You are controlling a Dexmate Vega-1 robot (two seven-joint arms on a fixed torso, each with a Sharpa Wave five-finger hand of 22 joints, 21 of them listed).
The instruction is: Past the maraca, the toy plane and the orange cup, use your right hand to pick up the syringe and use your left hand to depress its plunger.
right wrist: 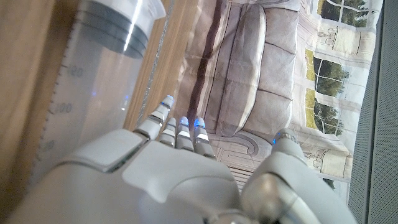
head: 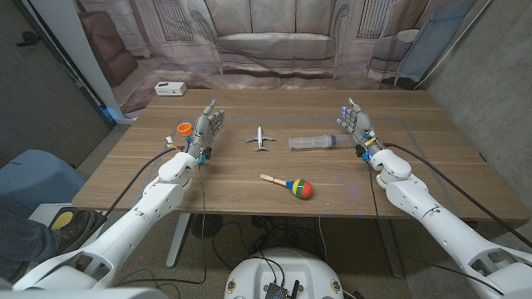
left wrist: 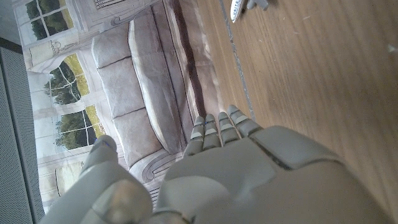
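Syringe, clear plastic barrel (head: 317,143), lies mid-table, long axis 3-to-9 o'clock, plunger end just beside right hand (head: 356,123) at its 9 o'clock; fingers released, empty. Left hand (head: 205,126) farther, also unclenched.

Both arms are clad in smooth white shells with rounded segments, entering from the lower corners of the head view. A black cable runs along the outside of each forearm. The left hand (head: 206,126), upper left of centre, and the right hand (head: 356,123), upper right of centre, are pale grey with darker segmented fingers (left wrist: 219,129). Blue fittings sit at each wrist. Small blue lights glow on the right fingertips (right wrist: 181,123).
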